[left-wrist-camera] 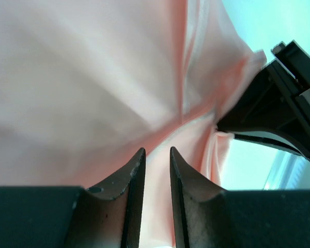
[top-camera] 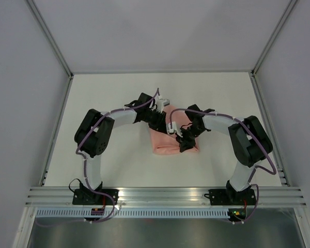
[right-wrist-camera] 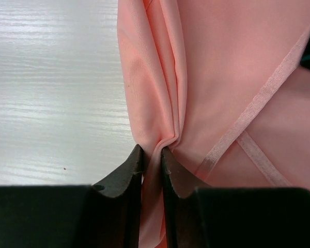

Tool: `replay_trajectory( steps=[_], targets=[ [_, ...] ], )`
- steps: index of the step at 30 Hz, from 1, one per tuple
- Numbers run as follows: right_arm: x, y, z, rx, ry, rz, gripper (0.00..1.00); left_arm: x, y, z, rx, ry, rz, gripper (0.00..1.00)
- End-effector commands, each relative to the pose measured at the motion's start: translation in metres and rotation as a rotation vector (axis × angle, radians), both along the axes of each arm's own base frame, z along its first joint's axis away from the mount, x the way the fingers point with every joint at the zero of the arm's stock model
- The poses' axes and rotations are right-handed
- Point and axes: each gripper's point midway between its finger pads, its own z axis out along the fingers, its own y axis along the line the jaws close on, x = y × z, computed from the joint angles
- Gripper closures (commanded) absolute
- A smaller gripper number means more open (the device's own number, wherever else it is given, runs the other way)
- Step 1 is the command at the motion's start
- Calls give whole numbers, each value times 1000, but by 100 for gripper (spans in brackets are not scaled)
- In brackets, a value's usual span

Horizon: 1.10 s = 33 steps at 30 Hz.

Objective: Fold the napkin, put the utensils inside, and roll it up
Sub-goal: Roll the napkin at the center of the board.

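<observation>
The right gripper (right-wrist-camera: 152,154) has its jaws pinched tight on a bunched fold at the edge of the napkin (right-wrist-camera: 232,67), beside bare table (right-wrist-camera: 51,77). Farther back, the left gripper (left-wrist-camera: 154,155) sits over the cloth, jaws slightly parted; whether it grips, I cannot tell

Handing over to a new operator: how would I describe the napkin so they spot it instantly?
On the white table, between the left arm and the right arm, lies a bunched, pale salmon-pink, slightly shiny cloth napkin. It is the only coloured, soft thing there; the right hand pinches one of its folds.
</observation>
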Motion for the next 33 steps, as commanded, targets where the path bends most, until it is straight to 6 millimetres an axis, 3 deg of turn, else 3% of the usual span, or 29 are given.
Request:
replay_trajectory(
  steps=[1, 5, 7, 8, 9, 10, 11, 13, 14, 15, 20, 23, 28, 33],
  targets=[
    [-40, -31, -30, -140, 197, 33, 80, 44, 7, 49, -31, -236, 214, 70],
    [-35, -32, -35, -151, 221, 25, 80, 64, 35, 80, -31, -431, 409, 71],
    [-32, -33, -38, -158, 237, 21, 80, 56, 48, 90, -48, -484, 450, 73],
    [-33, -33, -38, -162, 249, 21, 80, 61, 50, 101, -78, -549, 485, 73],
    [-30, -32, -39, -160, 255, 18, 80, 50, 60, 91, -65, -554, 500, 75],
    [-30, -32, -39, -162, 264, 15, 80, 47, 63, 108, -100, -612, 519, 76],
    [-31, -34, -41, -169, 285, 12, 80, 40, 72, 102, -98, -659, 559, 76],
    [-28, -34, -40, -169, 299, 9, 81, 30, 76, 112, -134, -747, 573, 77],
    [-28, -35, -40, -170, 308, 10, 81, 24, 74, 136, -180, -840, 608, 77],
    [-26, -35, -41, -171, 320, 7, 81, 13, 77, 124, -145, -874, 584, 79],
    [-23, -36, -45, -182, 346, -9, 81, -29, 61, 135, -104, -1084, 512, 79],
    [-22, -36, -46, -185, 362, -14, 81, -50, 44, 134, -92, -1155, 395, 72],
    [-20, -37, -48, -188, 379, -22, 81, -85, 13, 101, 44, -1215, 141, 66],
    [-19, -36, -48, -185, 390, -24, 81, -110, -17, 83, 92, -1288, -6, 61]
  ],
)
